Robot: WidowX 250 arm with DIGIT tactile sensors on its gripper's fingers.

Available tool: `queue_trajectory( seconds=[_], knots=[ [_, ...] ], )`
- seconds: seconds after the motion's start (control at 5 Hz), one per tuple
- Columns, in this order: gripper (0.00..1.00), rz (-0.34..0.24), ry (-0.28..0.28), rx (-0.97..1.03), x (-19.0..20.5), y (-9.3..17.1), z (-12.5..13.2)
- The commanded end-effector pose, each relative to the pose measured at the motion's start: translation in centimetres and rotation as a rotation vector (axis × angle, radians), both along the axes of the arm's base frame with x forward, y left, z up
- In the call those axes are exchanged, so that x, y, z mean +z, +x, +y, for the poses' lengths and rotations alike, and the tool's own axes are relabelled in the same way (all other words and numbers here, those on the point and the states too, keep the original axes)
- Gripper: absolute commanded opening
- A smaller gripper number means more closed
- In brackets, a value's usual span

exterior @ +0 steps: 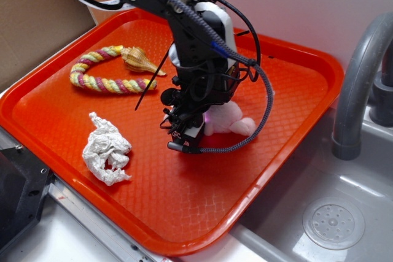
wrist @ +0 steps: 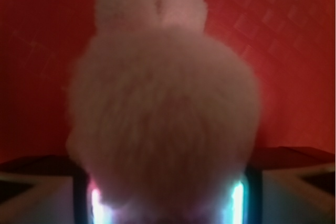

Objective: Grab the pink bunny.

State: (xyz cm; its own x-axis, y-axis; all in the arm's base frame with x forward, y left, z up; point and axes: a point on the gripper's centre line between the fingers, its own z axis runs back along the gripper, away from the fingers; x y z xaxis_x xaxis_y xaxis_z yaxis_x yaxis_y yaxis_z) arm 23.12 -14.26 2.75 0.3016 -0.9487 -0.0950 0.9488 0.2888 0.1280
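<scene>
The pink bunny point(exterior: 236, 121) lies on the orange tray point(exterior: 295, 72), right of centre, mostly hidden behind the arm. In the wrist view the bunny point(wrist: 165, 114) fills the frame, ears pointing away, its lower body pinched in between the two glowing pads. My gripper point(exterior: 191, 139) is down at tray level with its jaws closed against the bunny's sides point(wrist: 168, 203). The bunny still rests on the tray.
A wrinkled white paper wad point(exterior: 107, 150) lies front left on the tray. A multicoloured rope toy point(exterior: 101, 77) and a golden shell-like object point(exterior: 140, 61) lie at the back left. A grey faucet point(exterior: 356, 90) and a sink drain point(exterior: 333, 222) are to the right.
</scene>
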Motion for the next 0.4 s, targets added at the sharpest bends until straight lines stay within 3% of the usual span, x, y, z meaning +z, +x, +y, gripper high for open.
queue_trajectory(
  seconds=[0.0,0.2],
  knots=[
    [0.0,-0.157,-0.087,0.474,8.1,-0.2,4.9],
    [0.0,-0.068,-0.153,0.738,12.3,-0.8,8.7]
  ],
)
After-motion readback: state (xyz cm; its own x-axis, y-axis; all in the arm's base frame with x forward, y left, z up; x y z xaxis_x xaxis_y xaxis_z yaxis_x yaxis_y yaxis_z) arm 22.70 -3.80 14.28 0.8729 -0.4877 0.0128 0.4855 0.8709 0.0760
